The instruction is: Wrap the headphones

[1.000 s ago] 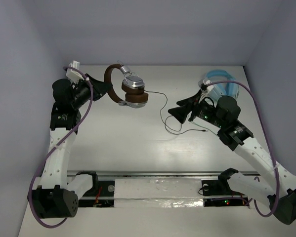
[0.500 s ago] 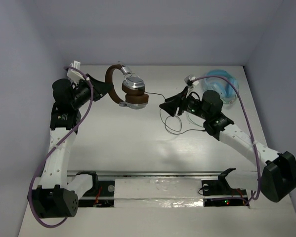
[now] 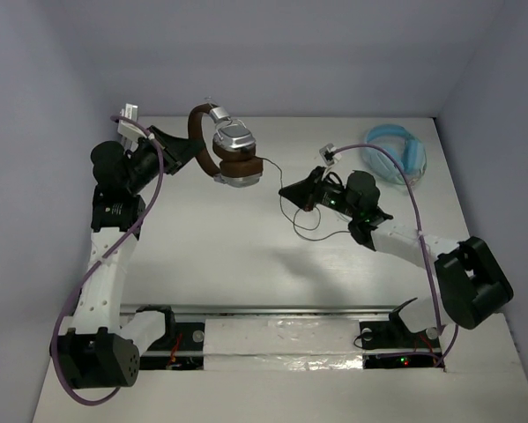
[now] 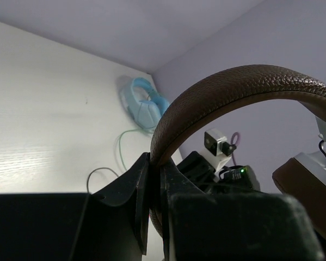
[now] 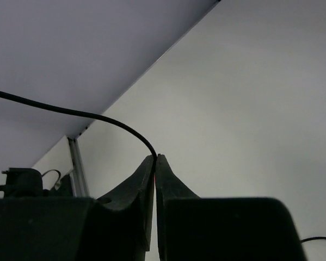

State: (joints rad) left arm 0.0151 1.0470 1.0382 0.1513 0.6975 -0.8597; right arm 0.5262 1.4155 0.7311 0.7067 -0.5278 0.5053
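The headphones (image 3: 233, 157) hang above the table's back left, with a brown headband (image 4: 233, 87), brown pads and silver earcups (image 3: 237, 138). My left gripper (image 3: 182, 150) is shut on the headband, which rises from between its jaws (image 4: 154, 160) in the left wrist view. The thin black cable (image 3: 306, 222) runs from the earcups to the right and loops on the table. My right gripper (image 3: 286, 189) is just right of the headphones, shut on the cable. In the right wrist view the cable (image 5: 86, 114) curves down into the closed tips of the right gripper (image 5: 155, 159).
Light blue headphones (image 3: 400, 152) lie at the back right near the wall, with a pale green cable (image 4: 122, 147). The white side walls close in the table. The arm bases and a rail (image 3: 281, 339) run along the near edge.
My right arm swung left toward the headphones and its jaws closed on the black cable. The left gripper lifted and turned the headphones a little.
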